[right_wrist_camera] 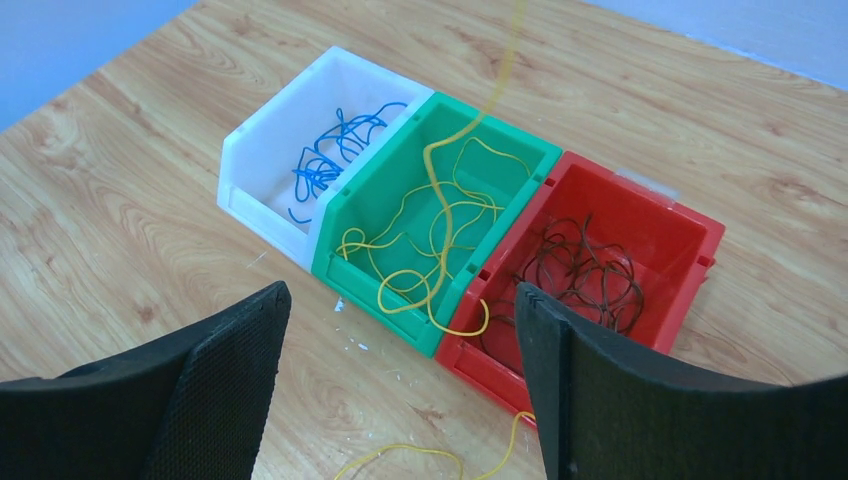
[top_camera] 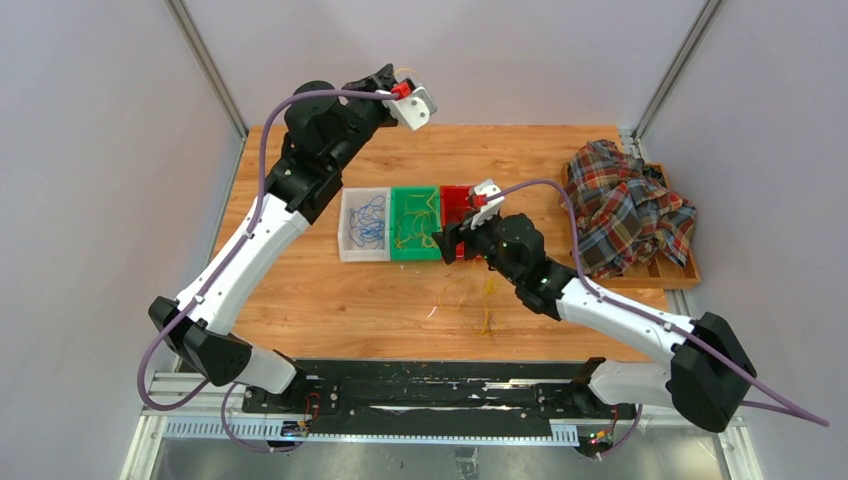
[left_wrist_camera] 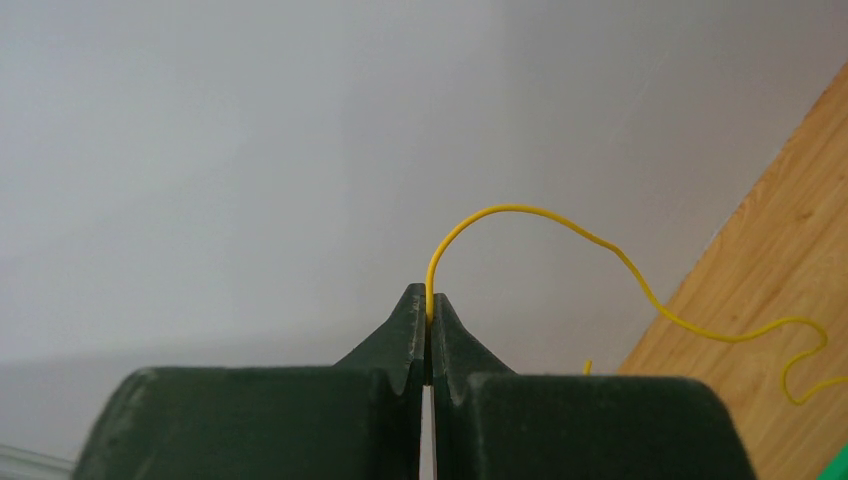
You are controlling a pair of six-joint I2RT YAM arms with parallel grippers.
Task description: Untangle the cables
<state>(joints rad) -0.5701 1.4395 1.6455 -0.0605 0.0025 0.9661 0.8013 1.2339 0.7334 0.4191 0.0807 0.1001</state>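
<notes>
I have the left jaws pinched shut on one yellow cable (left_wrist_camera: 560,222), held high at the back of the counter (top_camera: 330,300), well above the bins. From there the strand arches out of the tips and, as I read it, falls steeply forward into the green bin (right_wrist_camera: 520,150), where its lower part lies looped among the other yellow cables (right_wrist_camera: 440,250). One loop hangs over that bin's near rim. So its long axis runs nearly top to bottom, from the left jaws down towards the right arm. The right jaws stand wide apart and hold nothing. They hover just in front of the bins and point at the green and red ones, so this arm is much nearer the tangled end. Blue cables (right_wrist_camera: 335,160) lie in the white bin (right_wrist_camera: 280,100) and dark cables (right_wrist_camera: 585,270) in the red bin (right_wrist_camera: 700,225).
</notes>
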